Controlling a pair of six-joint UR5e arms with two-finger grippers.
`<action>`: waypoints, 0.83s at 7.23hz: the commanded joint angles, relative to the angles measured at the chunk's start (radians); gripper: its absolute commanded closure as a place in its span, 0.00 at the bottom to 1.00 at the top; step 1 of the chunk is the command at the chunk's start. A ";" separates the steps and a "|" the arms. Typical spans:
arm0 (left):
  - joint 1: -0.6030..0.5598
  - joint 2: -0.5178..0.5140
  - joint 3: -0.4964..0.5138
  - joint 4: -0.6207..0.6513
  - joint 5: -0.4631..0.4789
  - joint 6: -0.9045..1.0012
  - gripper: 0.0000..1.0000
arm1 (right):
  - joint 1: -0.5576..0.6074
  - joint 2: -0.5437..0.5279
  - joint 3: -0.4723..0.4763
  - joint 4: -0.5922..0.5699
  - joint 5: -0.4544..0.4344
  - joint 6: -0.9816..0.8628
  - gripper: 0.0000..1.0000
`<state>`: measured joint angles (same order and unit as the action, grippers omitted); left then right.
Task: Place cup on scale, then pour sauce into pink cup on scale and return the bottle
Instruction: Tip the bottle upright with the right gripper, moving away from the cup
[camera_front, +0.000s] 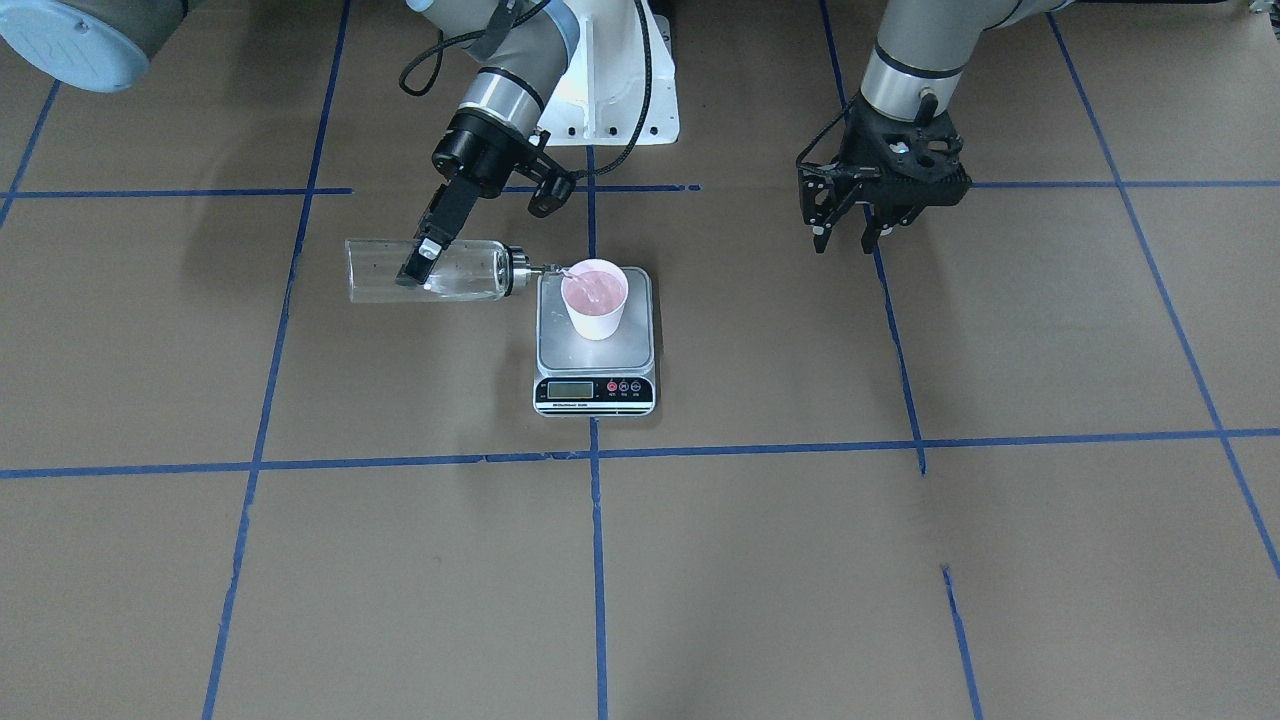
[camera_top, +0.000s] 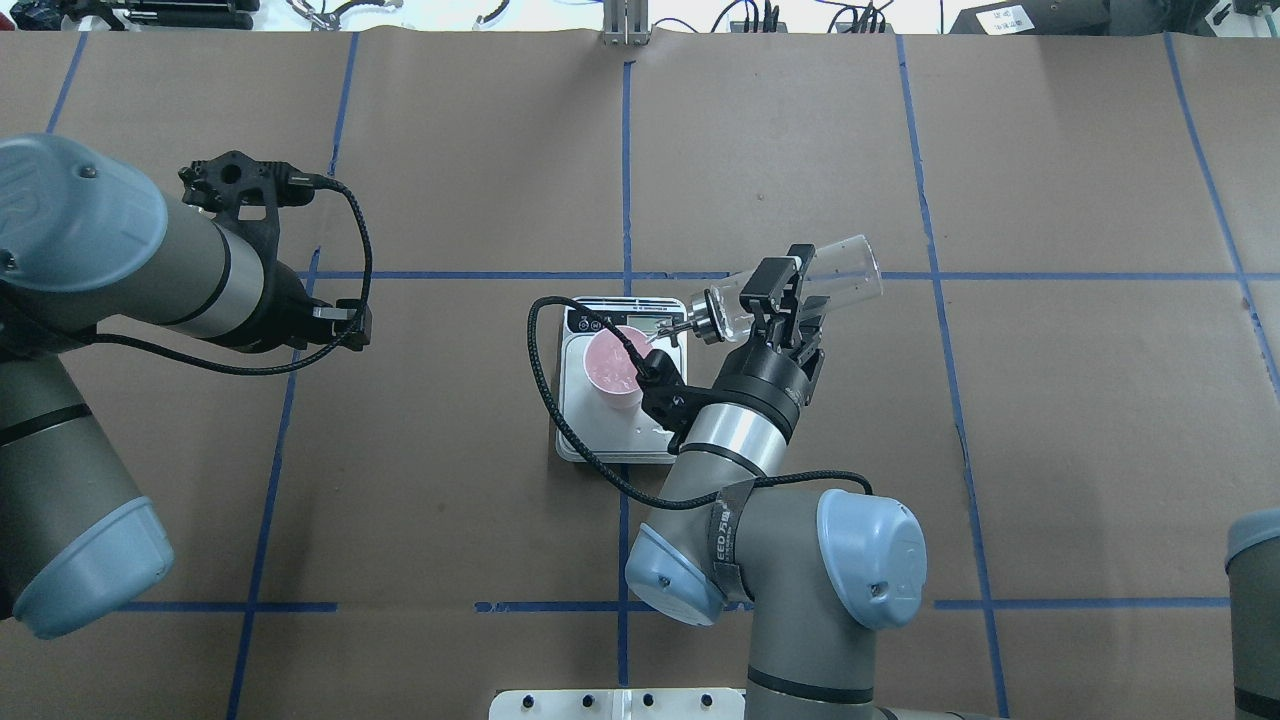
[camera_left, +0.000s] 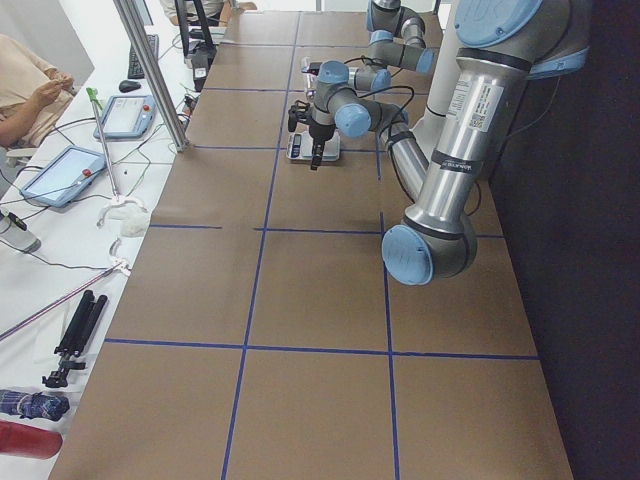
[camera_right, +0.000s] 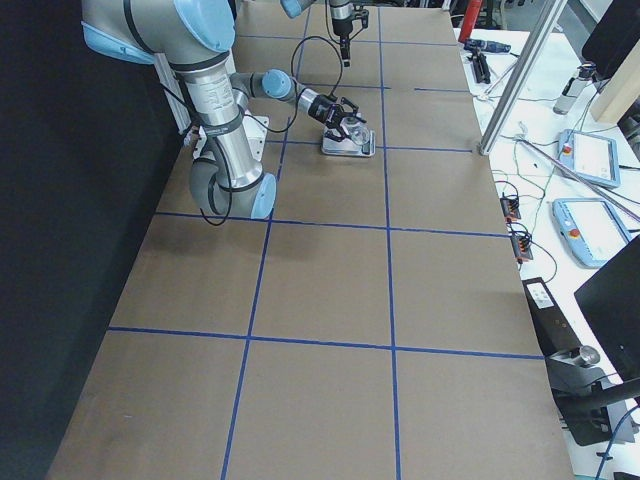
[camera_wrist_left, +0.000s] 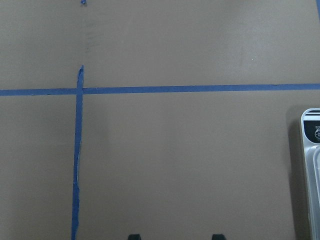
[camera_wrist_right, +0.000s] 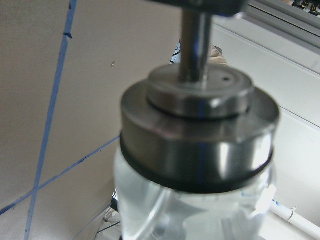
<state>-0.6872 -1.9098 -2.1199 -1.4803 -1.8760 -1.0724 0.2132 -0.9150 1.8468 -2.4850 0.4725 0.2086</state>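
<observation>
The pink cup (camera_front: 594, 300) stands upright on the steel platform of the scale (camera_front: 596, 352), near its back edge. My right gripper (camera_front: 420, 262) is shut on the clear bottle (camera_front: 430, 270) and holds it on its side. The bottle's silver cap and spout (camera_front: 545, 268) reach the cup's rim. Clear sauce (camera_front: 592, 290) glints inside the cup. From overhead, the tilted bottle (camera_top: 800, 283) points at the cup (camera_top: 617, 362). The cap (camera_wrist_right: 200, 135) fills the right wrist view. My left gripper (camera_front: 845, 238) hangs open and empty, well off to the scale's side.
Brown paper with blue tape lines (camera_front: 597, 560) covers the table. The left wrist view shows the scale's edge (camera_wrist_left: 311, 170) at the right and bare paper elsewhere. A person (camera_left: 30, 85) sits by tablets and cables beyond the table's long edge.
</observation>
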 joint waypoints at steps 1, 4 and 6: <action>0.000 0.000 0.000 0.000 0.000 0.000 0.42 | 0.000 -0.004 0.000 0.000 0.000 0.000 1.00; 0.000 0.000 0.000 0.000 0.000 -0.001 0.42 | 0.002 -0.007 0.020 0.008 0.006 0.105 1.00; 0.000 0.000 0.000 0.000 0.000 -0.001 0.42 | 0.005 -0.027 0.044 0.012 0.032 0.271 1.00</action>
<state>-0.6872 -1.9098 -2.1200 -1.4803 -1.8760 -1.0738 0.2162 -0.9316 1.8752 -2.4758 0.4864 0.3809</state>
